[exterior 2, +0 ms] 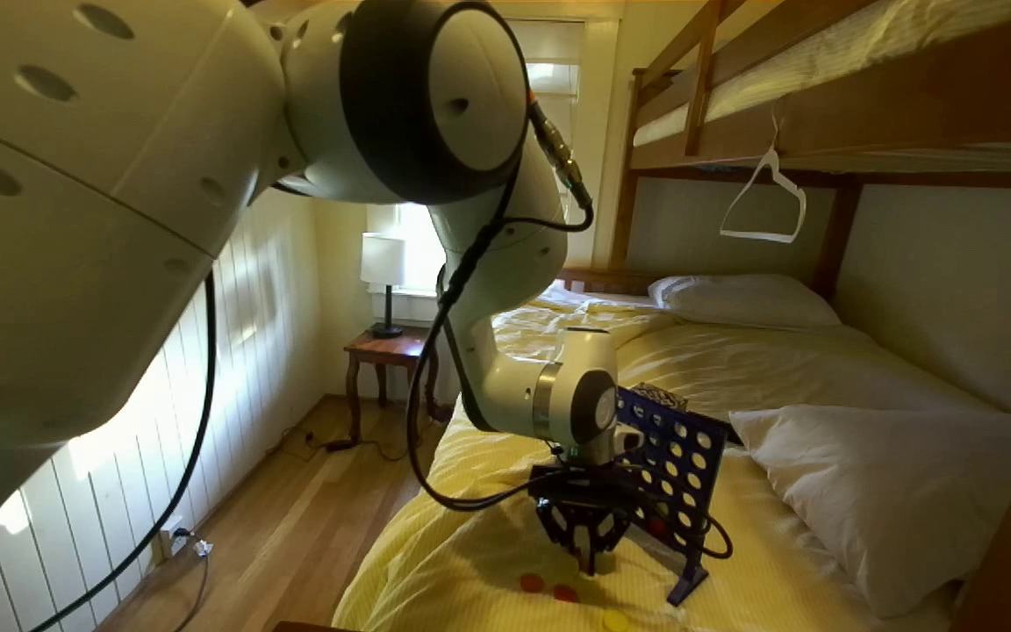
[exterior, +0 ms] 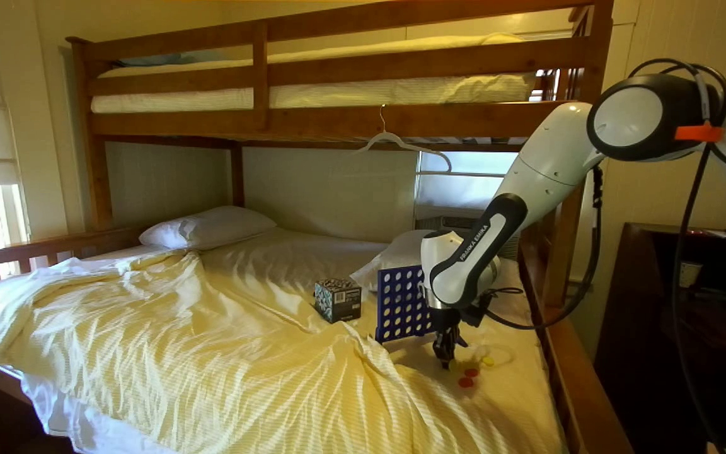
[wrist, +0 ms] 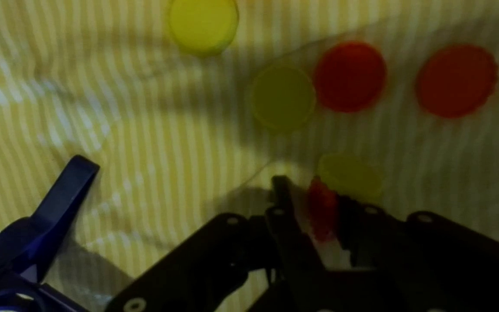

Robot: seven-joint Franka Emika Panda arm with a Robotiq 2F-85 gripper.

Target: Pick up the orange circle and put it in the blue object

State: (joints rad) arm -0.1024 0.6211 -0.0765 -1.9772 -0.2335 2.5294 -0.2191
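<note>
My gripper (wrist: 313, 191) is partly closed, low over the bed. One orange-red token (wrist: 322, 212) stands tilted between its fingers, against the right finger in the wrist view. A narrow gap shows between it and the left finger. Two more orange-red tokens (wrist: 350, 76) (wrist: 456, 81) lie flat on the bed; they show in both exterior views (exterior: 466, 382) (exterior 2: 531, 582). The dark blue grid (exterior: 403, 302) stands upright beside my gripper (exterior: 446, 364). It also shows in an exterior view (exterior 2: 679, 465), with a red patch low on it. Its foot (wrist: 59, 208) shows in the wrist view.
Yellow tokens (wrist: 204, 26) (wrist: 283, 99) lie near the red ones, and another (wrist: 351, 177) touches or nearly touches the right fingertip. A small patterned box (exterior: 338, 300) stands beyond the grid. Rumpled yellow bedding (exterior: 212, 353), pillows (exterior: 207, 227) and the wooden bed rail (exterior: 580, 384) surround them.
</note>
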